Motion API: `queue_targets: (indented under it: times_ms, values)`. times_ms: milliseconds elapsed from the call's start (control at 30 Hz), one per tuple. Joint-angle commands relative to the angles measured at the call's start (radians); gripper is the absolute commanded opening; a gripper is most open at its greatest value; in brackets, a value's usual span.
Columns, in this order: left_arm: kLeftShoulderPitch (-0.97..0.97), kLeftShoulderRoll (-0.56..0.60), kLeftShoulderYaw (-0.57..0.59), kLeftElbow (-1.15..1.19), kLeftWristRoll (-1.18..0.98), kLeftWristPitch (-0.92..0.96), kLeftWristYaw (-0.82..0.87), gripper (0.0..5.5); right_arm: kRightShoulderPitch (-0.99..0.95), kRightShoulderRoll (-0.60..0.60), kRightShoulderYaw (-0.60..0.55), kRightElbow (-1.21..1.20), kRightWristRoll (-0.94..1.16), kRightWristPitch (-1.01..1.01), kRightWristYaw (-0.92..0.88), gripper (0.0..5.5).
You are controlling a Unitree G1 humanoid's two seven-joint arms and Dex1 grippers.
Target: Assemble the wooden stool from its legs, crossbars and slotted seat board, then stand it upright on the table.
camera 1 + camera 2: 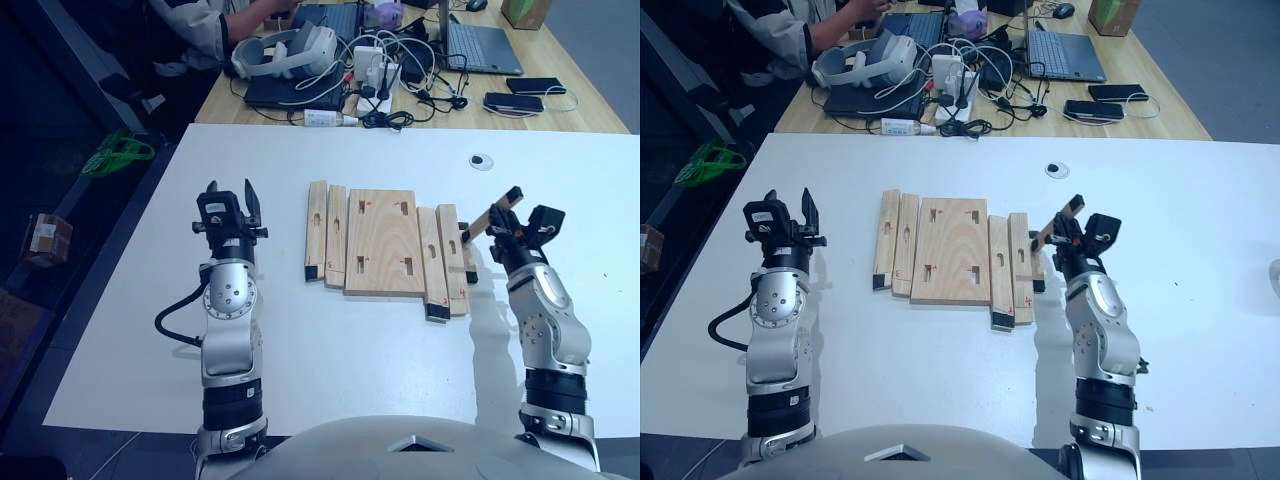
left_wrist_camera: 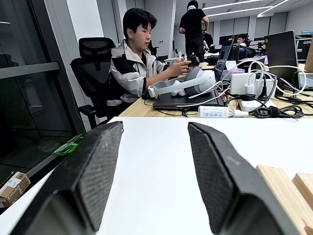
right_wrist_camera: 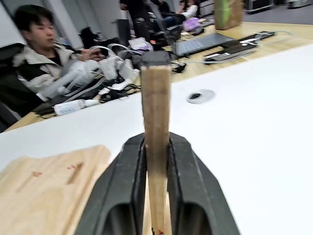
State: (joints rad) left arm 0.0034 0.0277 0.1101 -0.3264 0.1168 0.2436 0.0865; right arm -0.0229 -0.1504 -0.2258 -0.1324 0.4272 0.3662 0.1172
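A white table (image 1: 330,370) is seen across the middle of the head views. A slotted seat board (image 1: 378,242) is laid flat at frame centre, with four slots showing in its top face. Two legs (image 1: 326,243) are laid side by side touching its left edge, and two more legs (image 1: 443,265) touching its right edge, all flat, one on each side with a dark end cap at its lower end. The right gripper (image 3: 156,152) is seen at centre right, just beside the right-hand legs, clenched on a wooden stick (image 1: 495,215) with a dark tip, which is held tilted up and off the table. The left gripper (image 1: 228,205) is seen at centre left, near the left-hand legs but apart from them, with its fingers (image 2: 93,176) spread and nothing held between them. A wooden desk (image 1: 560,115) with a headset (image 1: 285,50), cables and a laptop (image 1: 480,45) is seen along the top of the frame.
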Motion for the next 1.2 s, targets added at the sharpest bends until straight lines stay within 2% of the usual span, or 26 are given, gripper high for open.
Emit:
queue_targets:
  times_ms: [33,200,333,533,767,1200]
  values:
    - [0.024,-0.014,0.006,-0.014,-0.006,0.015,0.018,2.46,0.015,-0.029,-0.028,-0.069,0.037,0.074,0.007,0.4]
    - [0.036,-0.023,-0.003,-0.015,-0.004,0.011,0.034,2.46,0.007,-0.034,-0.047,-0.182,0.113,0.162,0.003,0.4]
    - [0.042,-0.033,-0.012,-0.013,-0.003,0.01,0.041,2.46,0.047,-0.016,-0.014,-0.192,0.11,0.199,-0.001,0.4]
    - [0.062,-0.056,-0.044,-0.022,-0.001,0.02,0.049,2.46,0.036,0.037,0.012,-0.121,0.081,0.152,-0.015,0.4]
    - [0.065,-0.058,-0.055,-0.024,0.001,0.023,0.054,2.46,0.013,0.064,0.022,-0.153,0.099,0.159,-0.037,0.4]
    - [0.05,-0.059,-0.056,-0.014,-0.001,0.025,0.062,2.46,-0.01,0.057,0.042,-0.076,0.008,0.102,-0.04,0.4]
